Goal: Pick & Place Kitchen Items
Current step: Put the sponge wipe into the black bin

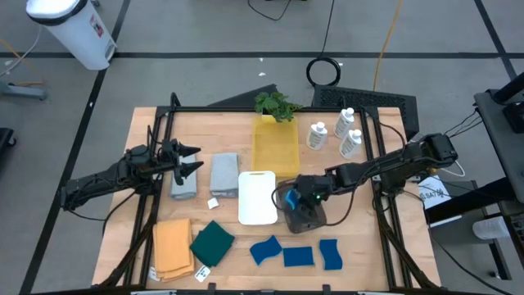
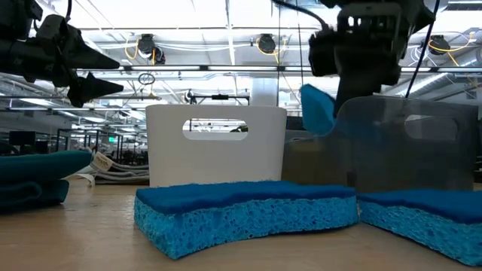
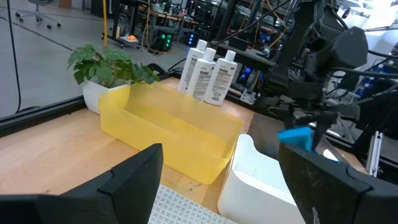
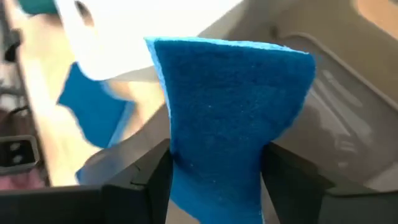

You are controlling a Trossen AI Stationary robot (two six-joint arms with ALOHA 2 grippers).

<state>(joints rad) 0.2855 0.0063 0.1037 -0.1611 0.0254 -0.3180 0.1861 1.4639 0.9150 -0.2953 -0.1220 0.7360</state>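
Blue sponge pinched over the clear bin, not yet let go

The right gripper (image 4: 214, 171) pinches a bright-blue sponge (image 4: 233, 112) by its lower part, fingers pressed into its sides; it hangs just above the grey translucent bin (image 1: 304, 217) directly beneath. Risk: the soft sponge bends in the pinch, so a release off-centre could catch the bin's rim and tip it out onto the table (image 1: 368, 246). Just beyond, the white bin (image 1: 257, 197) stands close enough to be nudged. Three more sponges (image 1: 297, 256) lie on the table, near. Well apart, the left gripper (image 1: 190, 161) waits spread over the grey cloth (image 1: 223, 174).
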